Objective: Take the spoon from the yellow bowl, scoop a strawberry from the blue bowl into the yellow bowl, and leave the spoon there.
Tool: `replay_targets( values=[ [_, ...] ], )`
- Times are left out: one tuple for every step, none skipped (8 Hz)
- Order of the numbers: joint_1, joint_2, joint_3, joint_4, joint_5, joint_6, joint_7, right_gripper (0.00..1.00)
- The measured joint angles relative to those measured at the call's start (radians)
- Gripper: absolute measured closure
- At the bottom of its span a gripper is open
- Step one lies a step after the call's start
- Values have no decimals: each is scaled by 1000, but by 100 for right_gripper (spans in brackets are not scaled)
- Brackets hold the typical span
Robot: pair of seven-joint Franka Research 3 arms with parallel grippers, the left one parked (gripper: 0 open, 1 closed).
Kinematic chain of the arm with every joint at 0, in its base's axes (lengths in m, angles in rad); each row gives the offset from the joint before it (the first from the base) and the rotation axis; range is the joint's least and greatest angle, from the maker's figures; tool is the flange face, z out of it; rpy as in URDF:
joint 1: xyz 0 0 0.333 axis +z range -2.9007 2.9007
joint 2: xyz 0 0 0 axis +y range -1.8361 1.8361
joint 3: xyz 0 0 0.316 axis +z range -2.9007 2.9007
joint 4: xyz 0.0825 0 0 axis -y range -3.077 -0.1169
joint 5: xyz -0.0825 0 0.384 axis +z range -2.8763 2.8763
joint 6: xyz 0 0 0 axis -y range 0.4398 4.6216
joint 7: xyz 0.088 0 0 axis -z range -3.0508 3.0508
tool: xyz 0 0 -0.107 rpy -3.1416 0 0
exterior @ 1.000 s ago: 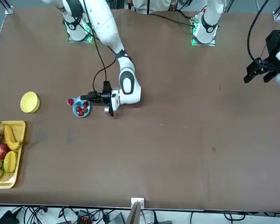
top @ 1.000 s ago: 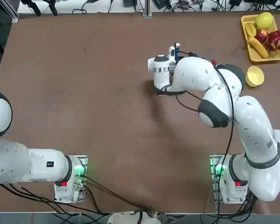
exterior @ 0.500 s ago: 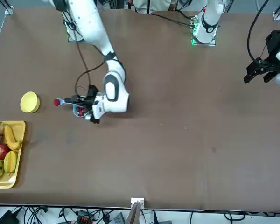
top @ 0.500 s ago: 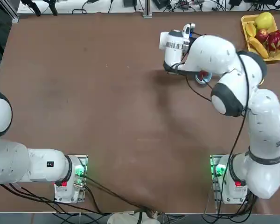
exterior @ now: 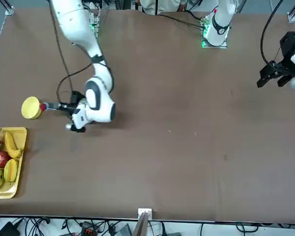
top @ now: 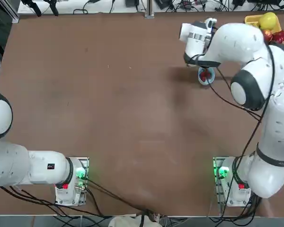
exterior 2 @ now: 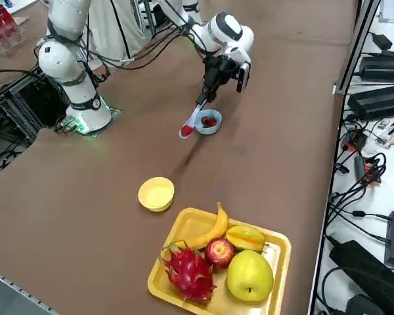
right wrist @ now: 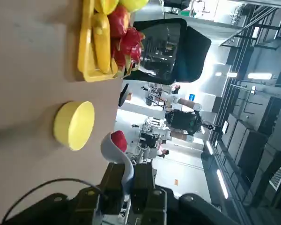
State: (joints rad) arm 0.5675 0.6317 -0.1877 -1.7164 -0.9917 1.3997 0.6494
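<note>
Since a second ago, the right pincer point(exterior: 68, 106) had swung from the blue bowl point(exterior 2: 209, 122) toward the yellow bowl point(exterior: 31, 107), clamped on the light, stiff spoon point(right wrist: 118, 154) by its handle, strawberry point(right wrist: 118, 140) riding loose.

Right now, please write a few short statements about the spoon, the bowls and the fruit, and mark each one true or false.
1. The right gripper holds the spoon, jaws shut on its handle. True.
2. The spoon is empty. False: a strawberry lies in it.
3. The yellow bowl already holds a strawberry. False: it is empty.
4. Strawberries remain in the blue bowl. True.
5. The fruit tray holds a banana. True.
</note>
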Motion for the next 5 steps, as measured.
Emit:
replay_targets(
  values=[
    [-60,-31,0,-60,-39,55,0,89],
    [-117,-51,-1,-107,-61,103,0,89],
    [-159,-58,0,-138,-68,141,0,89],
    [-185,-58,1,-164,-70,169,0,89],
    [-197,-53,2,-185,-70,188,-13,89]
  ],
)
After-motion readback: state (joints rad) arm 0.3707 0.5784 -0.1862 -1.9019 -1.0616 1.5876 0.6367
